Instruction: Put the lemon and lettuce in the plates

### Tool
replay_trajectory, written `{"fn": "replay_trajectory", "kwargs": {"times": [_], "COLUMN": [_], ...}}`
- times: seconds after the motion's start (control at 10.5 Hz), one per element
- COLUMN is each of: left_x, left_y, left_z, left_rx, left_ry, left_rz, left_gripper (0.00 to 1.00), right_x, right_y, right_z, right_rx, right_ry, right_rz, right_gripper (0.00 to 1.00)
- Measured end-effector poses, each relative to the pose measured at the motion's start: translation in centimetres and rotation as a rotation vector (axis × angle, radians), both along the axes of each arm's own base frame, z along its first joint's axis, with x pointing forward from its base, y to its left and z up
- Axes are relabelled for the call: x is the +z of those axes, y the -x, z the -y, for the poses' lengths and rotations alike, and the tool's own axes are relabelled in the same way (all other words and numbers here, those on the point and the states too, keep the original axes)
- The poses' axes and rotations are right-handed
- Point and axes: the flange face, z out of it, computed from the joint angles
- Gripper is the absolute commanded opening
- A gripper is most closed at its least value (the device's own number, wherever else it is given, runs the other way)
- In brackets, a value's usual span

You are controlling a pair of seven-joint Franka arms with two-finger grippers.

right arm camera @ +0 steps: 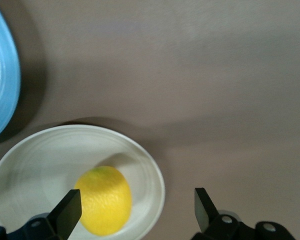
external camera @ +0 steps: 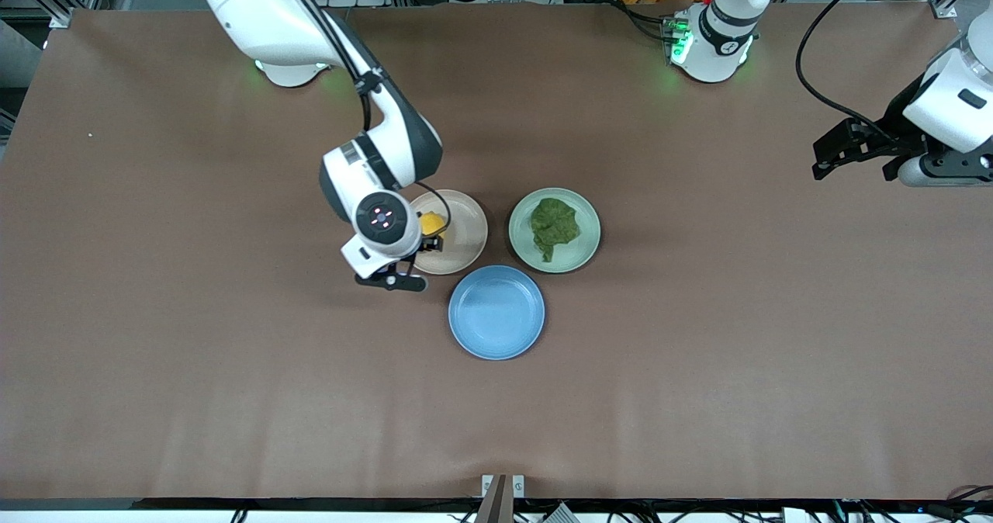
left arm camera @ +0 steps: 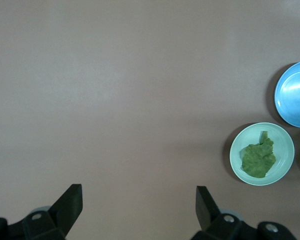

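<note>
Right gripper (right arm camera: 132, 210) hung open, empty, over beige plate (external camera: 465, 232) | lemon (right arm camera: 104, 200) rested beneath one finger | lettuce (external camera: 554, 226) sat plated | left gripper (left arm camera: 139, 207) waited open | risk: my finger could nudge lemon rolling off.

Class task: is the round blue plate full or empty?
Empty. The round blue plate shows only bare glazed surface in the front view, with nothing lying in it.

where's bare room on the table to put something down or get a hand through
Crowded: the middle, where the beige-pink plate with the yellow lemon, the mint green plate holding the dark green lettuce leaf, and the empty blue plate cluster, with the open right claw over the beige one. Bare brown table borders them toward both ends. The open left claw waits over its end.
</note>
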Motion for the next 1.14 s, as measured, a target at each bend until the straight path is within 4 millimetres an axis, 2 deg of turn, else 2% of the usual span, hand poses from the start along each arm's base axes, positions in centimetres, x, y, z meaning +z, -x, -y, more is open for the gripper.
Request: {"fn": "replay_trajectory", "kwargs": {"times": [0.28,0.47,0.95,1.14], "left_x": [-0.8,-0.8,-0.7,-0.7], "left_y": [-0.5,-0.6,-0.7,-1.1], "left_z": [-0.5,-0.6,0.1,0.2], "left_rx": [0.0,0.0,-0.011,-0.013], "left_ry": [-0.047,-0.048,-0.047,-0.045], "left_rz": [-0.007,-0.005,0.001,0.004], "left_gripper": [1.0,1.0,1.0,1.0], "right_x": [3.0,6.4,19.0,22.3], "right_y": [-2.1,-3.1,-4.5,-5.0], "right_z": [3.0,6.6,20.3,25.2], "right_rx": [0.033,0.051,0.118,0.145], "right_ry": [-0.017,-0.029,-0.119,-0.153], "right_rz": [-0.026,-0.057,-0.09,-0.089], "right_gripper": [1.0,1.0,1.0,1.0]}}
